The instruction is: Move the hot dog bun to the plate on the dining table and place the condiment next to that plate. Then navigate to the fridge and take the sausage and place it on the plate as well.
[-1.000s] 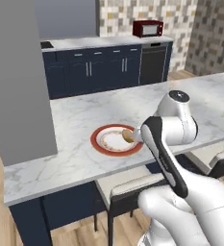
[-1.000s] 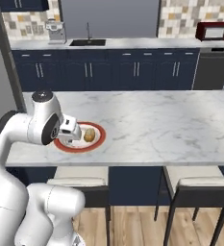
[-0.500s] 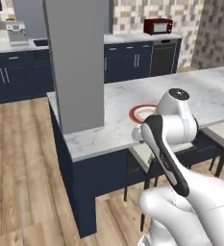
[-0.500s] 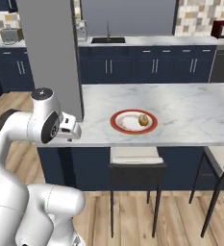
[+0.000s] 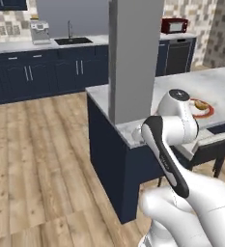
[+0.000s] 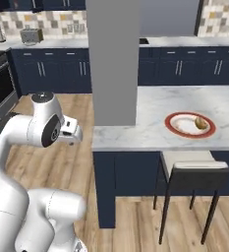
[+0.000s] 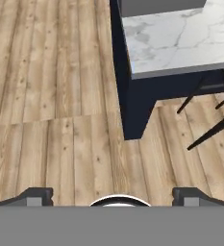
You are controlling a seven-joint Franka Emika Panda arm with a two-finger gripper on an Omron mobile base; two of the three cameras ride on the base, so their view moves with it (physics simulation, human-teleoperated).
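Hot dog bun [image 6: 200, 122] resting on the orange-rimmed plate [image 6: 190, 125] near the corner of the marble dining table [image 6: 150, 133], beside a grey pillar [image 6: 112, 59]; gripper [image 7: 112, 196] with fingers apart, empty, above wooden floor [image 7: 60, 96]

Your left base view sits behind the arm's left shoulder, looking forward and down across the wood floor [image 5: 41, 159] toward the near end of the desk [image 5: 220, 82] and the grey pillar [image 5: 133, 58] standing on it, with the kitchen worktop [image 5: 32, 46] far behind. Your right base view looks from behind the arm's right side at the same desk [image 6: 150, 130] end, pillar [image 6: 113, 59] and plate [image 6: 190, 125], nearer and more square on. Your hand view points almost straight down at the floor [image 7: 51, 96], catching the desk [image 7: 180, 38] corner at its upper right.
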